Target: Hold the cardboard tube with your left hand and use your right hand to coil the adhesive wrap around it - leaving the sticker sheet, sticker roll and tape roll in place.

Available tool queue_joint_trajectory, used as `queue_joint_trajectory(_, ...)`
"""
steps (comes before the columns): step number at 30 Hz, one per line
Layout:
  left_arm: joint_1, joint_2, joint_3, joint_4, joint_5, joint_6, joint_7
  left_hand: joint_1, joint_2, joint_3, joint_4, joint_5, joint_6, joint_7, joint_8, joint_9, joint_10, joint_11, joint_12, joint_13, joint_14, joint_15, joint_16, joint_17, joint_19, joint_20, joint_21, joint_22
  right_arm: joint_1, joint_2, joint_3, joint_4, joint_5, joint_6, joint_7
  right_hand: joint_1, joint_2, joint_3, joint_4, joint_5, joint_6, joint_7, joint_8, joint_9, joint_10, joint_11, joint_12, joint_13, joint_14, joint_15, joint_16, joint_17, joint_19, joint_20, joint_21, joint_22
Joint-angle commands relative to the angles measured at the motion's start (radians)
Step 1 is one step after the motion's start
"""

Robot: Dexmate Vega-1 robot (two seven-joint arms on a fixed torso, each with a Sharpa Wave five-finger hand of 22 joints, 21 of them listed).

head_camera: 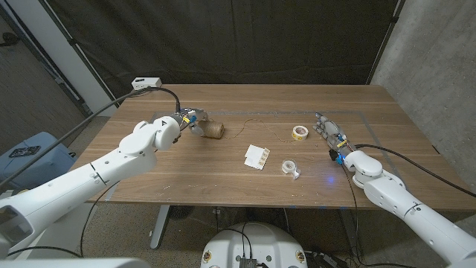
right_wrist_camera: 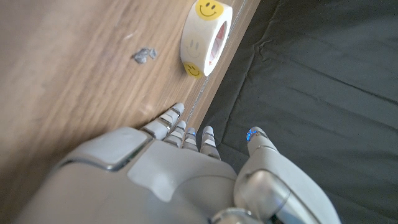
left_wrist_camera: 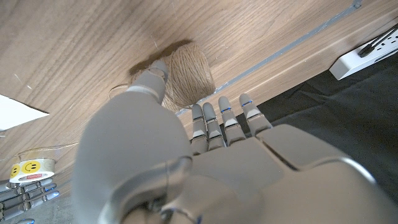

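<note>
The cardboard tube (head_camera: 213, 131), wound in brown fibrous wrap, lies on its side at the table's left middle; it is also in the left wrist view (left_wrist_camera: 188, 73). A thin strand of wrap (head_camera: 260, 126) trails from it toward the right. My left hand (head_camera: 190, 120) is at the tube's left end, thumb (left_wrist_camera: 153, 77) against the tube, fingers (left_wrist_camera: 222, 118) straight and not closed round it. My right hand (head_camera: 330, 134) stands at the right with fingers apart, holding nothing, just right of the smiley sticker roll (head_camera: 300, 132) (right_wrist_camera: 208, 36).
A white sticker sheet (head_camera: 257, 156) and a clear tape roll (head_camera: 290, 167) lie at the table's middle front. A white power strip (head_camera: 146, 82) sits at the far left corner. A small grey scrap (right_wrist_camera: 144, 55) lies near the sticker roll.
</note>
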Motion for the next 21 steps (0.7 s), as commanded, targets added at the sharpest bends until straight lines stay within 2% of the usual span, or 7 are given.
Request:
queue_joint_trajectory(1, -0.004, -0.019, 0.019, 0.025, 0.043, -0.004, 0.037, -0.01, 0.002, 0.005, 0.002, -0.002, -0.009, 0.001, -0.011, -0.003, 0.0, 0.003, -0.007, -0.005, -0.001, 0.007, -0.007, -0.003, -0.008, 0.004, 0.002, 0.003, -0.01, -0.002, 0.003, 0.004, 0.009, 0.007, 0.011, -0.008, 0.0, 0.007, 0.002, 0.003, 0.006, -0.001, 0.006, 0.004, 0.0, 0.003, 0.006, 0.005, -0.004, 0.002, 0.008, 0.005, 0.008, 0.004, 0.007, 0.003)
queue_joint_trajectory(7, 0.0, -0.041, 0.036, 0.066, 0.082, -0.031, 0.109, -0.013, 0.003, 0.011, -0.004, -0.001, 0.006, -0.004, -0.014, -0.013, 0.016, -0.005, -0.013, -0.019, 0.017, 0.0, -0.01, -0.015, 0.004, 0.003, 0.01, 0.002, -0.01, 0.001, 0.002, 0.018, 0.015, 0.015, 0.024, -0.007, 0.001, 0.007, 0.001, 0.003, 0.006, -0.001, 0.006, 0.004, 0.0, 0.002, 0.006, 0.005, -0.003, 0.002, 0.008, 0.004, 0.009, 0.003, 0.007, 0.003)
queue_joint_trajectory(21, -0.032, -0.092, 0.068, 0.123, 0.093, -0.041, 0.087, -0.015, 0.0, 0.02, -0.015, -0.001, 0.026, -0.006, -0.021, -0.028, 0.044, -0.01, -0.019, -0.041, 0.037, -0.006, -0.018, -0.032, 0.012, 0.001, 0.015, 0.0, -0.024, -0.006, 0.014, 0.021, 0.028, 0.014, 0.023, -0.008, 0.0, 0.008, 0.001, 0.003, 0.005, -0.002, 0.006, 0.004, -0.001, 0.002, 0.006, 0.005, -0.003, 0.002, 0.008, 0.005, 0.009, 0.005, 0.007, 0.003)
